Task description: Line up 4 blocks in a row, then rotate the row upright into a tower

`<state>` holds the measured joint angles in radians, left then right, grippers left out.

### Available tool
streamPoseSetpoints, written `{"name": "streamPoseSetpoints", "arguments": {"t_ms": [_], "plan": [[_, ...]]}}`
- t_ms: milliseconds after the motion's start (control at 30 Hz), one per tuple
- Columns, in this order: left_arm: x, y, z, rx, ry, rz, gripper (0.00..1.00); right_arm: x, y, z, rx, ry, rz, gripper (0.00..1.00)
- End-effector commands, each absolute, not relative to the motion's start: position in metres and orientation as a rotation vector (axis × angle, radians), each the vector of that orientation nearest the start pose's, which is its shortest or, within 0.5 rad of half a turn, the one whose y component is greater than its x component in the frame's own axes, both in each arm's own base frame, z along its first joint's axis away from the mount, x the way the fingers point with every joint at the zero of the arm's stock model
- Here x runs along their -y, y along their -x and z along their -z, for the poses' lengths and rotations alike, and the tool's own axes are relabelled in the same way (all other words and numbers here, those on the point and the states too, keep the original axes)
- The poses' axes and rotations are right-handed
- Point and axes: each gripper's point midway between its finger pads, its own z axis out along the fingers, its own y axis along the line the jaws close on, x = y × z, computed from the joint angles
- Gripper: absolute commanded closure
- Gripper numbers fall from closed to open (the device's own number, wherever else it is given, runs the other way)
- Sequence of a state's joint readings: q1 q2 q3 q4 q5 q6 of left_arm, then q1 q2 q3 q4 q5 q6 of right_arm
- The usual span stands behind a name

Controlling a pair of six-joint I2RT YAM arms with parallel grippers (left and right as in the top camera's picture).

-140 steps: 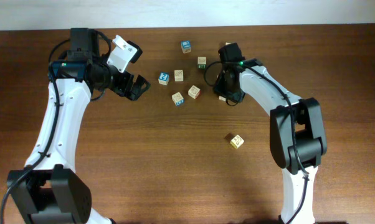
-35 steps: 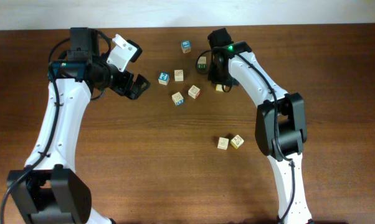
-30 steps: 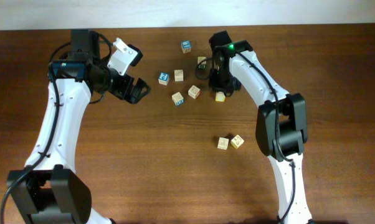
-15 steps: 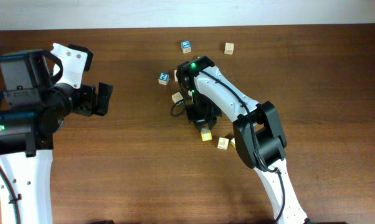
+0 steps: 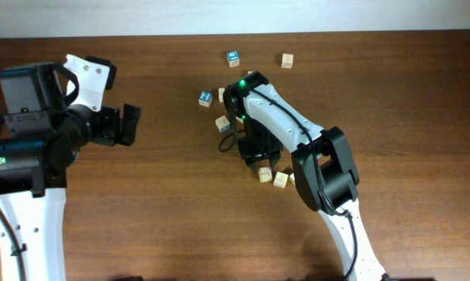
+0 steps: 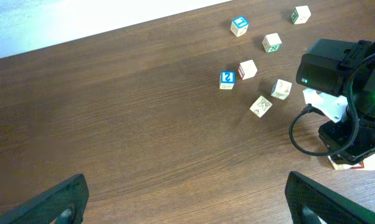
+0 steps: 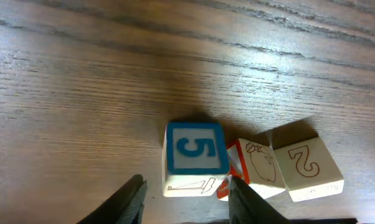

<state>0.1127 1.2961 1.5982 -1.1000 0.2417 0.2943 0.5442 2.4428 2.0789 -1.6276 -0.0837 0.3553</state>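
The right fingers [image 7: 128, 202] are standing released, parted around the near end of a block [image 7: 194, 155] showing a blue 5; that block is resting on the counter [image 7: 81, 74], touching a red-edged block [image 7: 257, 169], with a block marked 2 [image 7: 307, 165] just beside that; further out, a pale block [image 5: 223, 123] is lying by the right arm [image 5: 290, 129] and a lone block [image 5: 286, 60] near the far edge; the left fingers [image 6: 56, 199] are hanging wide apart, empty, well off to the left.

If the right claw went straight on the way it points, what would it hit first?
Probably the block with the blue 5, lying straight ahead of the right claw, in line with the gap between its fingers; depth is unclear. The two neighbouring blocks sit off to one side.
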Motion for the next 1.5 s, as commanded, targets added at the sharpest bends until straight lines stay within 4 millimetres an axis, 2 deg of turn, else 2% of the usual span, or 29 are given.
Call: {"name": "streamPoseSetpoints", "arguments": {"t_ms": [0,133,200,300,367,500,633,700,767,800,833,967,1067,1200,1267,1467], "plan": [[0.001,-0.335,-0.328,-2.314,-0.308,0.079,0.01,-0.204,-0.308,-0.023,-3.545,0.335,0.233,0.55],[0.001,-0.335,-0.328,-2.315,-0.308,0.079,0.01,-0.209,-0.317,-0.035,-3.493,0.341,0.181,0.55],[0.001,-0.335,-0.328,-2.314,-0.308,0.079,0.01,-0.215,-0.328,-0.053,-3.421,0.342,0.127,0.55],[0.001,-0.335,-0.328,-2.315,-0.308,0.079,0.01,-0.22,-0.358,-0.082,-3.251,0.314,0.038,0.55],[0.001,-0.335,-0.328,-2.314,-0.308,0.079,0.01,-0.227,-0.394,-0.097,-3.08,0.278,-0.036,0.56],[0.001,-0.335,-0.328,-2.314,-0.309,0.08,0.01,-0.247,-0.452,-0.095,-2.866,0.257,-0.141,0.56],[0.001,-0.335,-0.328,-2.315,-0.309,0.08,0.01,-0.256,-0.478,-0.072,-2.799,0.321,-0.157,0.55],[0.001,-0.335,-0.328,-2.315,-0.309,0.08,0.01,-0.252,-0.483,-0.055,-2.817,0.268,-0.145,0.55],[0.001,-0.335,-0.328,-2.315,-0.308,0.079,0.01,-0.249,-0.487,-0.039,-2.845,0.136,-0.151,0.54],[0.001,-0.335,-0.328,-2.315,-0.308,0.079,0.01,-0.245,-0.489,-0.034,-2.85,0.065,-0.139,0.51],[0.001,-0.335,-0.328,-2.315,-0.309,0.08,0.01,-0.242,-0.491,-0.034,-2.848,0.006,-0.14,0.47],[0.001,-0.335,-0.328,-2.315,-0.309,0.08,0.01,-0.234,-0.495,-0.032,-2.84,-0.216,-0.139,0.45],[0.001,-0.335,-0.328,-2.316,-0.308,0.08,0.01,-0.237,-0.491,-0.021,-2.859,-0.231,-0.13,0.45],[0.001,-0.335,-0.328,-2.316,-0.308,0.08,0.01,-0.238,-0.49,-0.018,-2.869,-0.207,-0.134,0.62],[0.001,-0.334,-0.328,-2.317,-0.308,0.08,0.01,-0.24,-0.487,-0.016,-2.882,-0.203,-0.139,0.66],[0.001,-0.334,-0.328,-2.318,-0.308,0.08,0.01,-0.241,-0.46,-0.011,-3.004,-0.199,-0.172,0.68]]}}
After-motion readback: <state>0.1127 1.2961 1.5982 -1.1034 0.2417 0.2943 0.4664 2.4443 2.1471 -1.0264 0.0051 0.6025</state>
